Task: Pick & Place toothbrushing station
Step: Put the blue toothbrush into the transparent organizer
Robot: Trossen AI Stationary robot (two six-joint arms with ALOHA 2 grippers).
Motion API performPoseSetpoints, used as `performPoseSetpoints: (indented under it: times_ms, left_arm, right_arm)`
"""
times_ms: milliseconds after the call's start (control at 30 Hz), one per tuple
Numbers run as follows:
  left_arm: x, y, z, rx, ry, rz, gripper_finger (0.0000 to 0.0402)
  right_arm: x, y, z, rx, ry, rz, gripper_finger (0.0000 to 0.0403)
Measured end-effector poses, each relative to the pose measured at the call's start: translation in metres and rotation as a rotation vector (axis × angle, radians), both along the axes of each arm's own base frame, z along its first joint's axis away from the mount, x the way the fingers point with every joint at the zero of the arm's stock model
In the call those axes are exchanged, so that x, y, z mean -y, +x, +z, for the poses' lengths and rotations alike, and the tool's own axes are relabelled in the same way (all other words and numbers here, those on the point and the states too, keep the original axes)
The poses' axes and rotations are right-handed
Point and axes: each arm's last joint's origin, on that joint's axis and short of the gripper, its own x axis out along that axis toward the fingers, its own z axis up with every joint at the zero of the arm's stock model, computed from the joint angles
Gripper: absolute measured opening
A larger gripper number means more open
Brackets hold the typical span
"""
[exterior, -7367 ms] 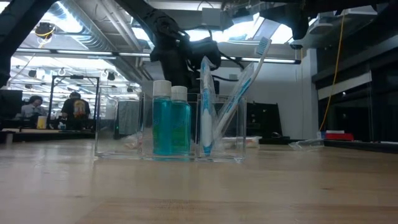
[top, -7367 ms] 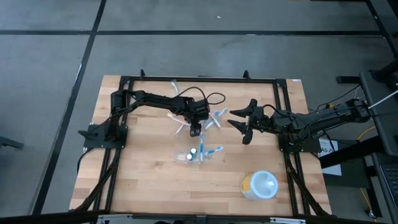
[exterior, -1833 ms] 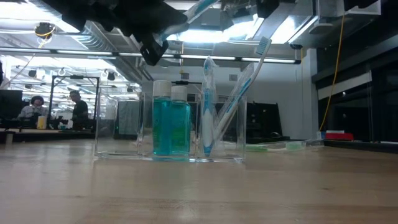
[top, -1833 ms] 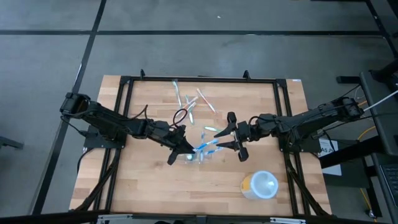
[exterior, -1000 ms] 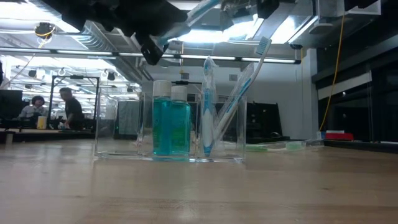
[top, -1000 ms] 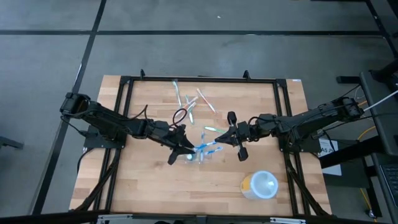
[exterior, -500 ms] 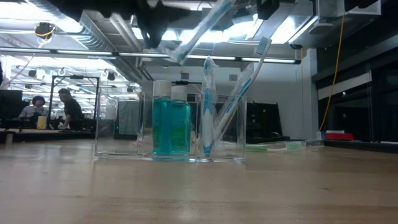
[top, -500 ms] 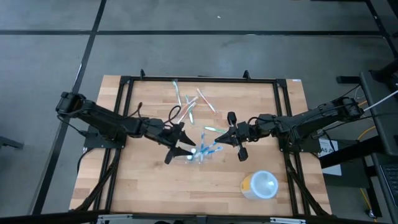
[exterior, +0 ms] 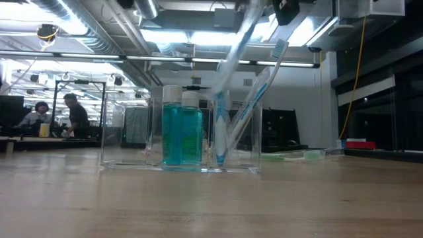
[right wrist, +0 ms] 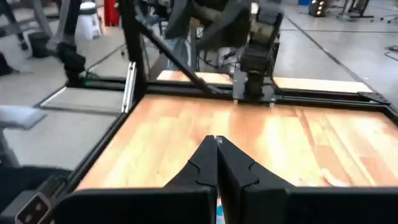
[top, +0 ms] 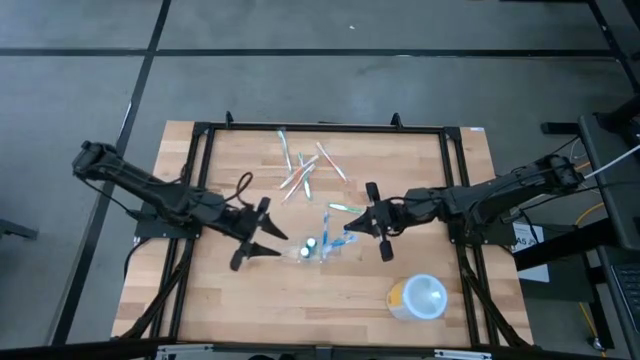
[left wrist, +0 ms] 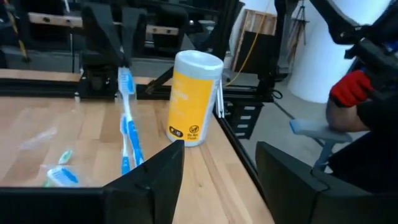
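Note:
The toothbrushing station [top: 314, 250], a clear holder, stands mid-table; in the low view it [exterior: 182, 135] holds two teal bottles [exterior: 182, 129] and upright toothbrushes [exterior: 254, 99]. My right gripper [top: 352, 228] is just right of it, shut on a blue and white toothbrush [exterior: 234, 46] that slants steeply down toward the holder's top. My left gripper [top: 268, 243] hangs open left of the holder, nothing between its fingers [left wrist: 163, 180]. My right gripper pinches the toothbrush's upper end [top: 345, 232] between its two shut fingers, coming nearly level from the table's right. The brush hangs below the fingers, tilted steeply, its lower end [exterior: 217, 96] at the holder's rim. The fingers [right wrist: 217, 163] hide the contact itself.
A round white and yellow container [top: 418, 297] stands at the near right, also in the left wrist view [left wrist: 194, 96]. Several loose toothbrushes [top: 305, 165] lie at the far middle, and one [top: 345, 208] just beyond the holder. A black frame [top: 320, 128] edges the table.
My left gripper has opened, let go of the toothbrush, and drawn back up toward the table's left edge. The brush stays in my right gripper. It has swung from a shallow slant to a steep one, and its freed end has dropped to the holder.

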Motion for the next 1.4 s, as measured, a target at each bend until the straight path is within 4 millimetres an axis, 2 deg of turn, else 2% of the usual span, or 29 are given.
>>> performPoseSetpoints:
  times_ms: [200,433,700,800,1033,1400]
  left_arm:
    - [0.014,-0.018,0.008,0.039,0.035,0.041,0.0189]
    - [0.022,-0.026,0.011,0.062,0.052,0.053,0.0191]
    - [0.022,-0.027,0.011,0.058,0.055,0.056,0.0191]
    - [0.022,-0.027,0.011,0.058,0.055,0.056,0.0191]
    - [0.022,-0.027,0.011,0.058,0.055,0.056,0.0189]
    - [0.022,-0.027,0.011,0.058,0.055,0.056,0.0187]
  right_arm:
    - [-0.009,-0.002,0.004,-0.006,-0.019,0.017,0.0]
    - [-0.009,-0.002,0.002,-0.02,-0.026,-0.005,0.0]
    - [-0.007,-0.003,-0.001,-0.047,-0.042,-0.038,0.0]
    - [-0.008,-0.003,0.003,-0.095,-0.045,-0.043,0.0]
    - [-0.02,-0.005,0.011,-0.112,-0.081,-0.059,0.0]
    - [-0.025,-0.007,0.015,-0.119,-0.104,-0.078,0.0]
